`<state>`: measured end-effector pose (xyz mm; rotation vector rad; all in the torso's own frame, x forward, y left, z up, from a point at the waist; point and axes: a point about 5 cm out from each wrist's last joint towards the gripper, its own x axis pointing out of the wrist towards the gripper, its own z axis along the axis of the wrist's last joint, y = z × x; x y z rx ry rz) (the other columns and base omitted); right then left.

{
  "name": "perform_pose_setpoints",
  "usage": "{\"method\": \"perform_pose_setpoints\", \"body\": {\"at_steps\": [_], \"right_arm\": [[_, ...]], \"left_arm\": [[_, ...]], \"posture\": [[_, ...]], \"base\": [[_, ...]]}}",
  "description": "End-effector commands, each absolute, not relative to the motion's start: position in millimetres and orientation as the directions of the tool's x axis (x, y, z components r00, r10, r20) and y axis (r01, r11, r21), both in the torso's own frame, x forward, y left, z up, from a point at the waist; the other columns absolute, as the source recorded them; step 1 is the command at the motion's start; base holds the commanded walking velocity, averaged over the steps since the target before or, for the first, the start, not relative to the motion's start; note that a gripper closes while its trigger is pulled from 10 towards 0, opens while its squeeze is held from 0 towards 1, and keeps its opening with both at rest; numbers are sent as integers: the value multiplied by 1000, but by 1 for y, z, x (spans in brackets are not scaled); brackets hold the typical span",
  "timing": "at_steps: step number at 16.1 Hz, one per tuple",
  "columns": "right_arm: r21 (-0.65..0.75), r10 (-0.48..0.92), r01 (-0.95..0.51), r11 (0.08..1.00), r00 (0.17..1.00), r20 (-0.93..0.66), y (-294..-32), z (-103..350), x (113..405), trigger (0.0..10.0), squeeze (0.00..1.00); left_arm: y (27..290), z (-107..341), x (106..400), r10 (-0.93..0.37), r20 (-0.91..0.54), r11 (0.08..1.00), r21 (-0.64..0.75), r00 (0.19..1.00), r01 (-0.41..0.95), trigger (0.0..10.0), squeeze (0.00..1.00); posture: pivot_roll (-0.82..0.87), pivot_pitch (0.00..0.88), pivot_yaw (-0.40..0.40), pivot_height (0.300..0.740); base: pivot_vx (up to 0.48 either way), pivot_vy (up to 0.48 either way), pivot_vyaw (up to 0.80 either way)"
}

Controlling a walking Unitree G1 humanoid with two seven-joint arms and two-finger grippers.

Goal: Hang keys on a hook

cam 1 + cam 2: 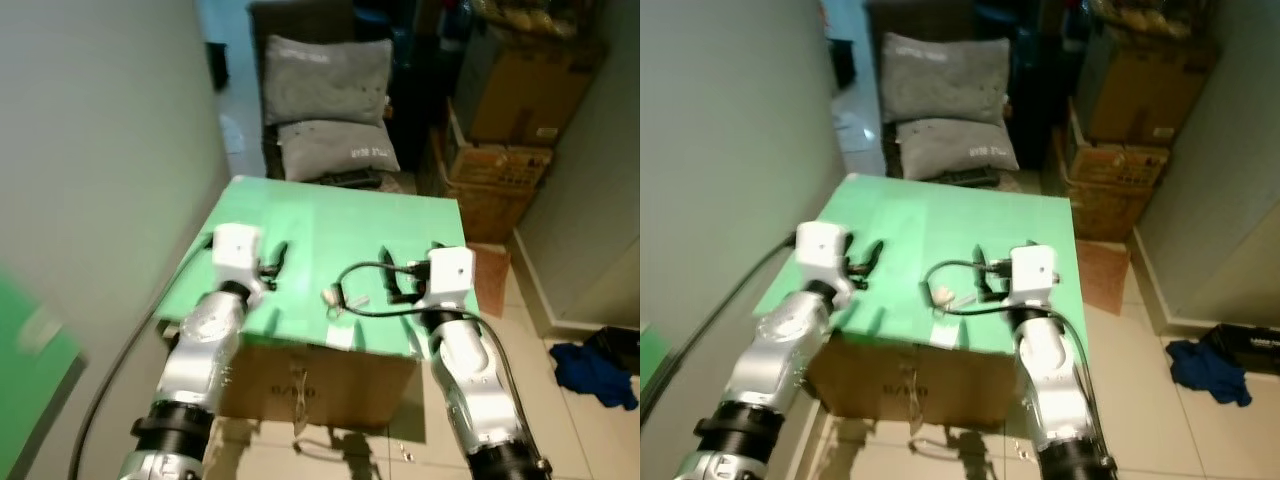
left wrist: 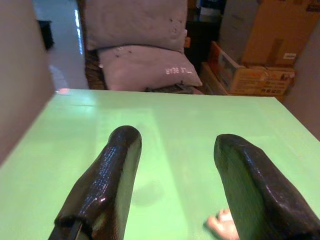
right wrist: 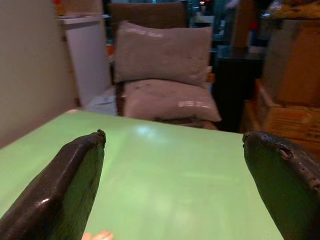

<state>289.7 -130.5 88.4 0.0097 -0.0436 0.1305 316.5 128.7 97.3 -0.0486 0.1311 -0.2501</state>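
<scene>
Left gripper (image 2: 172,190): fingers apart, holding nothing, lower left over green table (image 1: 330,220).
Right gripper (image 3: 175,185): fingers wide, holding nothing, lower right.
Keys (image 1: 332,298): between them on the table.

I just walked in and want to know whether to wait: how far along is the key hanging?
Nothing looks done. The keys lie on the green table, ungrasped. In hand: the open left gripper and open right gripper hover over the table on either side of them. Left: grasping the keys and hanging them.
</scene>
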Motion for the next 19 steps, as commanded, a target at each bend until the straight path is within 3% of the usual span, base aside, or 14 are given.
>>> {"method": "perform_pose_setpoints", "body": {"at_steps": [1, 4, 5, 6, 9, 19], "right_arm": [[16, 61, -61, 998, 997, 51, -149, 88, 286, 10000, 0], [-1, 79, -79, 997, 997, 15, -146, 84, 284, 10000, 0], [-107, 67, -65, 992, 998, 19, -147, 83, 284, 10000, 0], [-123, 76, -72, 990, 997, 27, -145, 84, 283, 10000, 0], [-96, 41, -44, 994, 999, -28, -146, 77, 283, 10000, 0], [-77, 33, -38, 996, 997, -69, -145, 72, 284, 10000, 0]], "left_arm": [[113, 99, 316, -279, -129, 960, -60, 951, 274, 10000, 0], [111, 103, 316, -295, -106, 955, 9, 950, 298, 10000, 0], [114, 103, 316, -302, -103, 949, 62, 948, 309, 10000, 0], [115, 104, 316, -300, -99, 945, 102, 949, 309, 10000, 0], [116, 106, 320, -286, -95, 952, 88, 953, 294, 10000, 0], [103, 102, 314, -380, -104, 912, 125, 919, 391, 10000, 0]], "posture": [[-58, 0, 16, 740], [-61, 0, 18, 740], [-63, 0, 20, 740], [-64, 0, 22, 740], [-64, 0, 22, 740], [-65, 0, 24, 740]], "base": [[270, 0, 0], [0, 0, 0], [0, 0, 0], [0, 0, 0], [0, 0, 0], [0, 0, 610]]}}
